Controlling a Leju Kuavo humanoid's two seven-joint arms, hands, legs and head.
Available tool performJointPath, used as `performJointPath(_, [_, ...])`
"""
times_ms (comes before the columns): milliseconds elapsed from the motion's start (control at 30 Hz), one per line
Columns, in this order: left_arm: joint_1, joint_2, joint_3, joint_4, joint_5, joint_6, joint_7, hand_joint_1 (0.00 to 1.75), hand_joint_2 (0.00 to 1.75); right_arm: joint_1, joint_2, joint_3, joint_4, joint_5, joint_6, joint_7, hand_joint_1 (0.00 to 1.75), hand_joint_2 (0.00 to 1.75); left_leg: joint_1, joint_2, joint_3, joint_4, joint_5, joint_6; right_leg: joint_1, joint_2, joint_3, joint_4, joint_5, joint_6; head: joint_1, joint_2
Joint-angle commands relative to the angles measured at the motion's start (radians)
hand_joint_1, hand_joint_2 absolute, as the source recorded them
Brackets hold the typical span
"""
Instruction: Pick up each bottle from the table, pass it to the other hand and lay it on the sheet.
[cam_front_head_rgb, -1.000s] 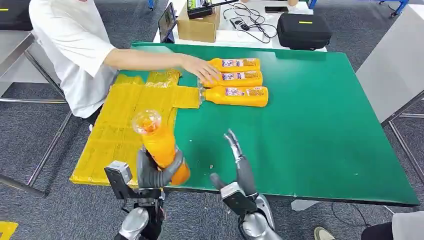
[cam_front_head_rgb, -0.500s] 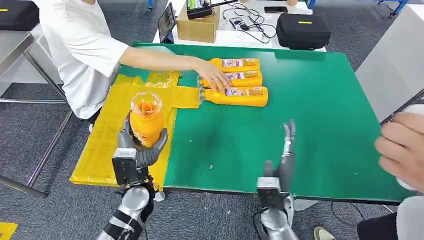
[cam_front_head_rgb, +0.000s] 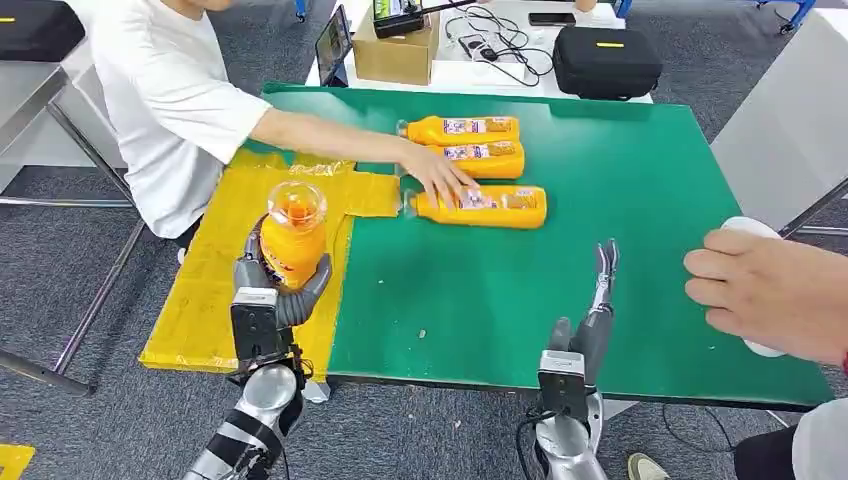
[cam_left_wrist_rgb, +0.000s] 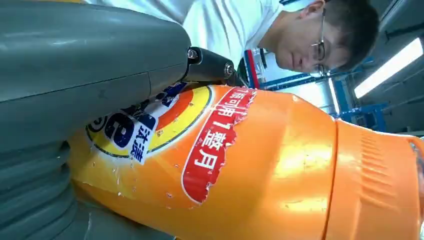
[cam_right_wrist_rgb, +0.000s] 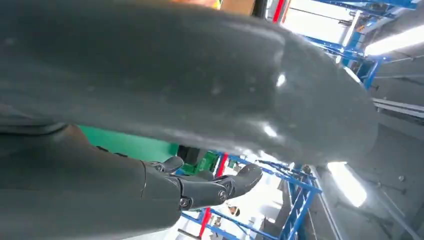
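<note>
The robot's left hand (cam_front_head_rgb: 275, 295) grips an orange bottle (cam_front_head_rgb: 292, 238) around its lower body, fingers wrapped about it, and holds it upright with the clear round cap facing up toward the head camera. From the left wrist, the bottle (cam_left_wrist_rgb: 260, 165) is seen close against the hand (cam_left_wrist_rgb: 80, 100), showing a yellow and blue round label and a red strip with white characters, its edges peeling. Directly beneath the held bottle lies the yellow sheet (cam_front_head_rgb: 215, 280), crinkled and spread over the near left corner of the green desk (cam_front_head_rgb: 620, 200).

The robot's right hand (cam_front_head_rgb: 590, 310) is raised well to the right of the left hand, above the desk's near edge. It holds nothing; its fingers (cam_front_head_rgb: 603, 270) are straight and pointing up and away. From the right wrist, the dark fingers (cam_right_wrist_rgb: 210, 187) are stretched out with nothing between them.

Beyond both hands, toward the far side of the desk, three more orange bottles lie on their sides with caps pointing left: a far bottle (cam_front_head_rgb: 465, 129), a middle bottle (cam_front_head_rgb: 490, 160) just beside it, and a near bottle (cam_front_head_rgb: 485, 207) lying slightly apart from the pair. A person in a white shirt (cam_front_head_rgb: 170, 100) sits at the far left of the desk, reaching across with an arm; the person's hand (cam_front_head_rgb: 440, 175) rests on the cap end of the near bottle. Another person's hand (cam_front_head_rgb: 770, 290) enters from the right, near the robot's right hand. Behind the desk stand a cardboard box (cam_front_head_rgb: 397, 50) and a black case (cam_front_head_rgb: 607, 60).
</note>
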Motion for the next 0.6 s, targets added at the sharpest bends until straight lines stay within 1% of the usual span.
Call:
performJointPath(33, [-0.177,-0.052,0.315,0.342,-0.914,0.042,0.094,1.75,1.75,-0.01,0.019,-0.012,0.028,-0.083,0.104,0.017,0.0,0.0,0.001,-0.001,0.004,-0.001,0.0,-0.002,0.002,-0.002,0.004,-0.001,-0.001,-0.003,0.0,0.0])
performJointPath(67, [-0.214,-0.049,0.328,0.424,-0.944,0.042,0.083,1.75,1.75,-0.017,0.022,-0.006,0.049,-0.086,0.117,0.018,0.0,0.0,0.001,0.0,0.003,-0.001,0.0,-0.001,0.001,-0.001,0.003,-0.001,0.0,-0.002,0.0,0.0])
performJointPath(100, [-0.244,-0.036,0.351,0.469,-1.103,0.042,0.115,1.75,1.75,-0.03,0.021,0.011,0.087,-0.076,0.13,0.007,0.0,0.0,0.002,0.0,0.005,-0.001,0.0,-0.002,0.002,-0.001,0.005,-0.001,0.0,-0.003,0.0,0.0])
performJointPath(167, [-0.32,-0.024,0.385,0.646,-1.113,0.042,0.123,1.75,1.75,-0.035,0.037,0.009,0.124,-0.089,0.14,-0.01,0.0,0.0,0.001,0.001,0.004,-0.001,0.0,-0.001,0.001,0.0,0.004,-0.001,0.0,-0.002,0.0,0.0])
performJointPath(200, [-0.346,-0.01,0.378,0.704,-1.115,0.042,0.133,1.75,1.75,-0.032,0.044,0.003,0.134,-0.095,0.134,-0.01,0.0,0.0,0.002,0.001,0.006,-0.002,0.0,-0.002,0.002,0.0,0.006,-0.002,0.0,-0.003,0.0,0.0])
performJointPath(267, [-0.373,0.013,0.346,0.772,-1.181,0.042,0.219,1.75,1.75,-0.037,0.047,0.007,0.182,-0.087,0.131,-0.002,0.0,0.0,0.002,0.001,0.007,-0.002,0.0,-0.003,0.003,-0.001,0.007,-0.002,0.0,-0.004,0.0,0.0])
performJointPath(300, [-0.408,0.021,0.329,0.864,-1.177,0.038,0.26,1.75,1.75,-0.047,0.043,0.018,0.222,-0.061,0.117,-0.006,0.0,0.0,0.003,0.001,0.008,-0.002,0.0,-0.003,0.003,-0.001,0.008,-0.002,-0.001,-0.005,0.0,0.0])
performJointPath(333, [-0.451,0.034,0.313,0.935,-1.196,-0.051,0.386,1.75,1.75,-0.037,0.049,0.021,0.234,-0.059,0.132,-0.006,0.0,0.0,0.003,0.0,0.009,-0.002,0.0,-0.003,0.003,-0.002,0.009,-0.002,-0.001,-0.005,0.0,0.0])
performJointPath(367, [-0.455,0.036,0.314,0.937,-1.192,-0.058,0.387,1.75,1.75,-0.034,0.051,0.022,0.237,-0.06,0.134,-0.006,0.0,0.0,0.004,0.001,0.01,-0.002,-0.001,-0.004,0.004,-0.001,0.01,-0.002,-0.001,-0.006,0.0,0.0])
performJointPath(400, [-0.461,0.038,0.323,0.942,-1.173,-0.073,0.384,1.75,1.75,-0.033,0.053,0.026,0.248,-0.059,0.14,-0.007,0.0,0.0,0.002,0.0,0.006,-0.001,0.001,-0.002,0.003,-0.002,0.006,0.0,-0.001,-0.003,0.0,0.0])
performJointPath(433, [-0.461,0.038,0.323,0.942,-1.173,-0.073,0.384,1.75,1.75,-0.033,0.053,0.026,0.248,-0.059,0.14,-0.007,0.0,0.0,0.003,-0.001,0.007,-0.002,0.0,-0.002,0.003,-0.003,0.007,-0.001,-0.001,-0.003,0.0,0.0])
performJointPath(467, [-0.463,0.037,0.326,0.943,-1.167,-0.079,0.385,1.75,1.75,-0.033,0.054,0.027,0.252,-0.059,0.142,-0.007,0.0,0.0,0.002,-0.001,0.004,-0.001,0.001,-0.002,0.002,-0.002,0.005,0.0,-0.001,-0.002,0.001,0.0])
performJointPath(533, [-0.458,0.037,0.32,0.935,-1.16,-0.1,0.388,1.75,1.75,-0.034,0.055,0.028,0.253,-0.054,0.146,-0.007,0.0,0.0,0.003,0.0,0.006,-0.001,0.0,-0.002,0.003,0.0,0.007,0.0,-0.001,-0.004,-0.001,0.0])
performJointPath(567, [-0.459,0.038,0.317,0.939,-1.16,-0.107,0.39,1.75,1.75,-0.035,0.056,0.027,0.252,-0.054,0.147,-0.007,0.0,0.0,0.002,0.0,0.003,0.0,0.001,-0.001,0.002,-0.001,0.004,0.0,-0.001,-0.002,0.0,0.0])
performJointPath(600, [-0.458,0.038,0.315,0.938,-1.158,-0.11,0.394,1.75,1.75,-0.035,0.056,0.025,0.249,-0.054,0.15,-0.007,0.0,0.0,0.003,-0.001,0.003,0.0,0.0,-0.002,0.003,-0.001,0.005,0.001,-0.001,-0.002,0.0,0.0])
